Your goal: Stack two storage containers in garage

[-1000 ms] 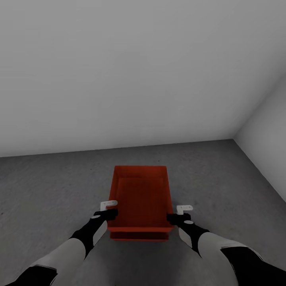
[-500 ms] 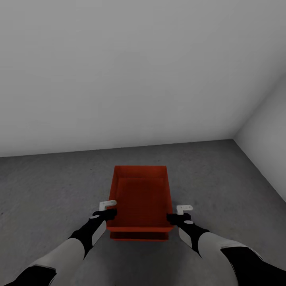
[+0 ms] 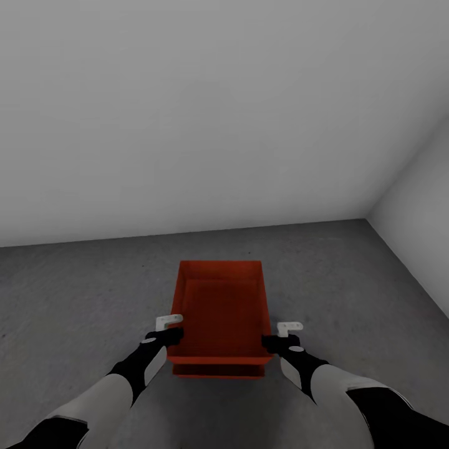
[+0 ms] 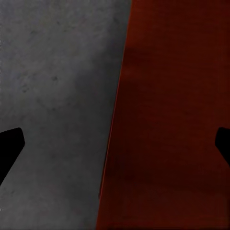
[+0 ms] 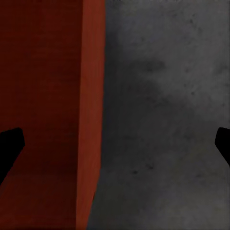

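An orange-red storage container (image 3: pixel 221 305) sits on top of the other container, whose front edge (image 3: pixel 218 371) peeks out beneath it, on the dark grey garage floor (image 3: pixel 75 299). My left gripper (image 3: pixel 168 332) is at the upper container's left wall and my right gripper (image 3: pixel 280 335) is at its right wall. Both are open. In the left wrist view the red wall (image 4: pixel 167 120) stands between widely spread fingers (image 4: pixel 9 148). The right wrist view shows the same with the wall (image 5: pixel 48 110) and a dark fingertip (image 5: pixel 9 148).
A pale grey wall (image 3: pixel 187 125) rises a short way beyond the containers. A second wall (image 3: pixel 424 212) closes off the right side and meets it in a corner. Bare floor spreads to the left and right of the stack.
My left gripper has edged slightly outward from the container's left wall. The containers and the right gripper have stayed put.
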{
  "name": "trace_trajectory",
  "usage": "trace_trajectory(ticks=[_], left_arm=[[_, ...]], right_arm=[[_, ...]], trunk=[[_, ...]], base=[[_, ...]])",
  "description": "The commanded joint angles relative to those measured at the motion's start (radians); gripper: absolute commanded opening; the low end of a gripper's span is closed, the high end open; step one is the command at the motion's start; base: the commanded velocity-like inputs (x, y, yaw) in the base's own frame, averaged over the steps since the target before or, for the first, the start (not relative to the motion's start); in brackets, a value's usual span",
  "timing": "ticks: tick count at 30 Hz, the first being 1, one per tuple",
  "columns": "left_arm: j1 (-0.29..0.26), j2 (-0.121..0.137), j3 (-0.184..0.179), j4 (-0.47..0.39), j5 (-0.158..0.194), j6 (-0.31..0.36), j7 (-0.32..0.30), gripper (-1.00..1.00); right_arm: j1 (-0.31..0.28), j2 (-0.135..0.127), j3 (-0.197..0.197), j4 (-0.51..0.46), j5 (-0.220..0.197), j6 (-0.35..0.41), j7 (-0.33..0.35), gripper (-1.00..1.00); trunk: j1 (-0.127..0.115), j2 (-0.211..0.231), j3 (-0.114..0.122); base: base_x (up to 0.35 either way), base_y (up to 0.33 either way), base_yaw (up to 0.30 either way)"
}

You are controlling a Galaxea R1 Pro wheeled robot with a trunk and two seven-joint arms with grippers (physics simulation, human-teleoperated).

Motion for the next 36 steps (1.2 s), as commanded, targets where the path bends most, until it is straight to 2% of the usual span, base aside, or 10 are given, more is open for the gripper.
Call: trace_trajectory(ticks=[1, 20, 36], left_arm=[[0.000, 0.000, -0.009, -0.002, 0.009, 0.006, 0.008, 1.00], [0.000, 0.001, -0.005, -0.002, 0.009, 0.013, 0.009, 1.00], [0.000, 0.003, -0.004, -0.004, 0.009, 0.013, 0.009, 1.00]], right_arm=[[-0.001, 0.000, 0.004, 0.003, -0.001, -0.004, -0.004, 1.00], [-0.001, -0.002, 0.003, 0.002, -0.005, -0.004, -0.003, 1.00], [-0.001, -0.016, 0.003, 0.002, -0.007, -0.004, 0.004, 1.00]], trunk=[[-0.004, 0.007, 0.003], [-0.077, 0.140, 0.062], [-0.138, 0.252, 0.112]], base=[[0.000, 0.000, 0.000], [0.000, 0.000, 0.000], [0.000, 0.000, 0.000]])
